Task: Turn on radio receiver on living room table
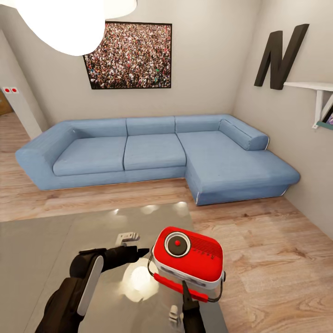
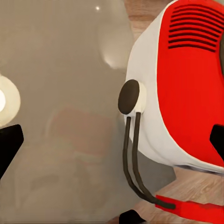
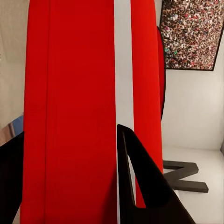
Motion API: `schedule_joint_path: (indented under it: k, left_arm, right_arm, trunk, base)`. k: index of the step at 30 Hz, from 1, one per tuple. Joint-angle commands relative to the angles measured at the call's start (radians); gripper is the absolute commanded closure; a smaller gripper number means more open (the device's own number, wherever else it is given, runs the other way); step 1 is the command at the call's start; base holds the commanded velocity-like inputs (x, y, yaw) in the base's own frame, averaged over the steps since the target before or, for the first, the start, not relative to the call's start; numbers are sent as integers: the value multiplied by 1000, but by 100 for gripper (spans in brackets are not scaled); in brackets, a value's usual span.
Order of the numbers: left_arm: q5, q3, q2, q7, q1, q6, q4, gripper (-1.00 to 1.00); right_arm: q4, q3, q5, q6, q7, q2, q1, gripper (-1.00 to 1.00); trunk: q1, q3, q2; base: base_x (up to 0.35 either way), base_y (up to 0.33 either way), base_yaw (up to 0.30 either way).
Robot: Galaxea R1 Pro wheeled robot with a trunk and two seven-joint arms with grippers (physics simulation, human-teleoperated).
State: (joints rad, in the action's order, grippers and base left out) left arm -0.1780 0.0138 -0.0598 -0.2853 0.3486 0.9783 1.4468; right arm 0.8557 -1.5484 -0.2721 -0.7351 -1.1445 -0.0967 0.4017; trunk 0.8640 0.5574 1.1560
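Head view: radio (image 1: 190, 256) in lower centre of frame, raised off the table (image 1: 41, 249), red face with round dark dial tilted up toward the camera. Right gripper (image 1: 187, 296) comes up from the bottom edge, its dark finger at the radio's red handle bar; right wrist view has red body (image 3: 70, 112) with a white stripe between the two dark fingers (image 3: 140, 186), so right hand clamped on the radio. Left gripper (image 1: 136, 252) at lower left of frame, tips pointing at the radio's left side, near but apart. Left wrist view: dark tips (image 2: 7, 144) at both side edges, spread wide, nothing between them; radio's white side with dark round strap mount (image 2: 129, 96) close ahead. Sofa (image 1: 152, 152) across mid-frame, crowd photo (image 1: 132, 55) upper centre, N (image 1: 280, 55) upper right
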Motion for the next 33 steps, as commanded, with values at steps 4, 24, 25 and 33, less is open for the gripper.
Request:
schedule_joint_path:
  k: [4, 24, 25, 33]
  left_arm:
    - [0, 0, 0, 0, 3, 5, 1, -100]
    - [-143, 0, -35, 0, 82, 60, 55, 100]
    - [-146, 0, -35, 0, 83, 60, 55, 100]
    - [-149, 0, -82, 5, 85, 60, 49, 100]
  right_arm:
    - [0, -1, -4, -4, 0, 0, 0, 100]
    - [-28, -124, 2, -21, -2, 23, 0, 100]
    - [-28, -124, 2, -21, -2, 24, 0, 100]
    - [-29, -127, 2, -21, -3, 36, 0, 100]
  trunk:
    - [0, 0, 0]
    - [0, 0, 0]
    - [0, 0, 0]
    - [0, 0, 0]
  base:
    - [0, 0, 0]
    - [0, 0, 0]
    - [0, 0, 0]
    - [0, 0, 0]
